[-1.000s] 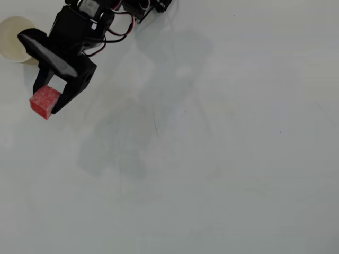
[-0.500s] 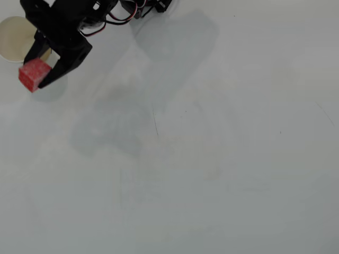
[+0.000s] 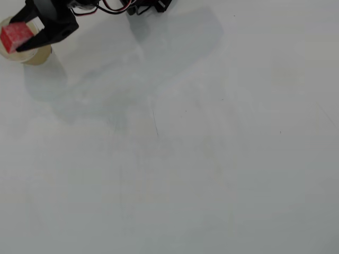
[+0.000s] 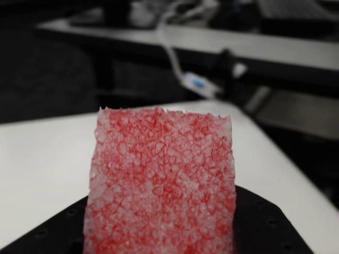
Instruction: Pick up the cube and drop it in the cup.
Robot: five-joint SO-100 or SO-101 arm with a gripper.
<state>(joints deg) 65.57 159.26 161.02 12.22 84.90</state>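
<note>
In the overhead view my black gripper (image 3: 18, 39) is at the far upper left, shut on the red cube (image 3: 14, 36). The cube hangs over the mouth of the cream cup (image 3: 37, 54), which is mostly hidden beneath the gripper and the cube. The wrist view is filled by the speckled red cube (image 4: 161, 185), held between two black fingers (image 4: 259, 225), one on each side. The cup does not show in the wrist view.
The white table (image 3: 185, 148) spreads to the right and below, with only the arm's shadow on it. Red and black wires (image 3: 114, 6) and the arm's base sit at the top edge. The wrist view shows the table's far edge (image 4: 265, 143) and dark furniture beyond.
The gripper has carried the cube up and to the left, from beside the cup to over its mouth. It stays shut on the cube throughout.
</note>
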